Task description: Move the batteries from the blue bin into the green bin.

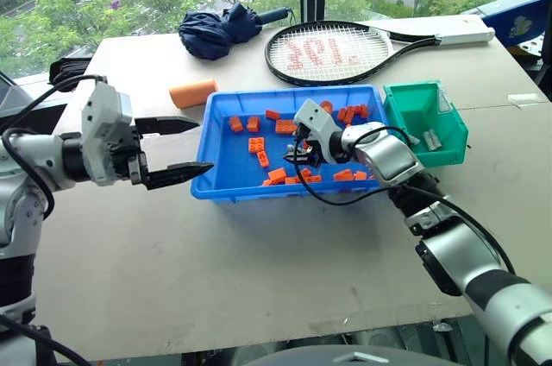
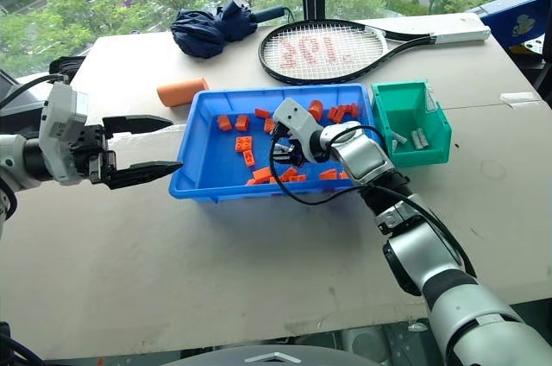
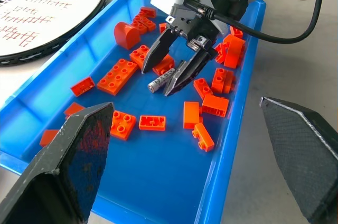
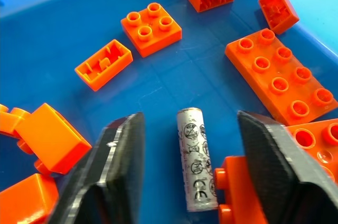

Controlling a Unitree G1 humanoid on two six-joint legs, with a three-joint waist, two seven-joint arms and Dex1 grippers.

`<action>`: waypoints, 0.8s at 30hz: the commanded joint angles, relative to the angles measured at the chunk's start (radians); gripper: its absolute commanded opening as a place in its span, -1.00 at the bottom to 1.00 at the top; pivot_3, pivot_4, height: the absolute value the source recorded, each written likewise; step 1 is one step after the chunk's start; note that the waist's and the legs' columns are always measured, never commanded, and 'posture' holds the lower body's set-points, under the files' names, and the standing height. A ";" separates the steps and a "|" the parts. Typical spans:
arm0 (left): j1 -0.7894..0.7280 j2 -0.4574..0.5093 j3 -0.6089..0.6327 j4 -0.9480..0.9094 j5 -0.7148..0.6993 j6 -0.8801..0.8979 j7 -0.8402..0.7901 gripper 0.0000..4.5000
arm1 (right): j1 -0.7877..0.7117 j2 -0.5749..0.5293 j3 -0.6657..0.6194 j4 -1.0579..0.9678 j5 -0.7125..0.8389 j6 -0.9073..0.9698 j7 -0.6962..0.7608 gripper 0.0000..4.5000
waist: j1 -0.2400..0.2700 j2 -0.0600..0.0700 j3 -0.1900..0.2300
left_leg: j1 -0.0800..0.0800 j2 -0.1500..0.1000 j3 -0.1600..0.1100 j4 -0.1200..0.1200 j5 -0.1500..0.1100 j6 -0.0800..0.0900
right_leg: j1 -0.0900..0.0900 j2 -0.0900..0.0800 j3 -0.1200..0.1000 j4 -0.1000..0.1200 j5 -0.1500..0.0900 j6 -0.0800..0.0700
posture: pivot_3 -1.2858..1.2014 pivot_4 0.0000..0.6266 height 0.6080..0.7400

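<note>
Pick step: right tool, fingers spread, straddles a battery lying flat among orange bricks in the blue bin, needing closure, lift, carry to the green bin; left tool spread, idle.

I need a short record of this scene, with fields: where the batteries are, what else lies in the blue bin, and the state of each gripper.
battery in blue bin: one battery lies flat on the blue bin floor, between the right gripper's fingers
batteries in green bin: three in the green bin
other contents: orange bricks
right gripper: around the battery, not yet touching
left gripper: open, beside the blue bin, holding nothing
</note>
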 commanded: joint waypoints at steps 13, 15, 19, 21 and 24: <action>-0.068 -0.001 -0.010 0.010 0.001 -0.025 0.003 1.00 | 0.018 -0.033 0.051 -0.079 -0.093 0.013 0.094 -0.94 | 0.001 0.000 0.000 | 0.000 0.000 0.000 0.000 0.000 0.000 | 0.000 0.000 0.000 0.000 0.000 0.000 | 0.03 -0.52 1.00; -0.074 -0.004 -0.015 0.013 0.001 -0.028 0.003 1.00 | 0.016 -0.038 0.058 -0.083 -0.100 0.024 0.108 -0.84 | 0.001 0.000 0.000 | 0.000 0.000 0.000 0.000 0.000 0.000 | 0.000 0.000 0.000 0.000 0.000 0.000 | 0.03 -0.52 1.00; -0.078 -0.005 -0.018 0.012 -0.004 -0.030 0.004 1.00 | 0.025 -0.037 0.058 -0.090 -0.108 0.051 0.111 -0.20 | 0.002 0.000 0.000 | 0.000 0.000 0.000 0.000 0.000 0.000 | 0.000 0.000 0.000 0.000 0.000 0.000 | 0.03 -0.52 1.00; -0.078 -0.005 -0.019 0.012 -0.006 -0.030 0.005 1.00 | 0.029 -0.027 0.046 -0.085 -0.109 0.066 0.094 -0.04 | 0.001 -0.001 -0.001 | 0.000 0.000 0.000 0.000 0.000 0.000 | 0.000 0.000 0.000 0.000 0.000 0.000 | 0.03 -0.52 1.00; -0.078 -0.005 -0.019 0.011 -0.007 -0.029 0.006 1.00 | 0.029 -0.023 0.042 -0.080 -0.111 0.074 0.090 -0.04 | 0.001 -0.001 -0.001 | 0.000 0.000 0.000 0.000 0.000 0.000 | 0.000 0.000 0.000 0.000 0.000 0.000 | 0.03 -0.52 1.00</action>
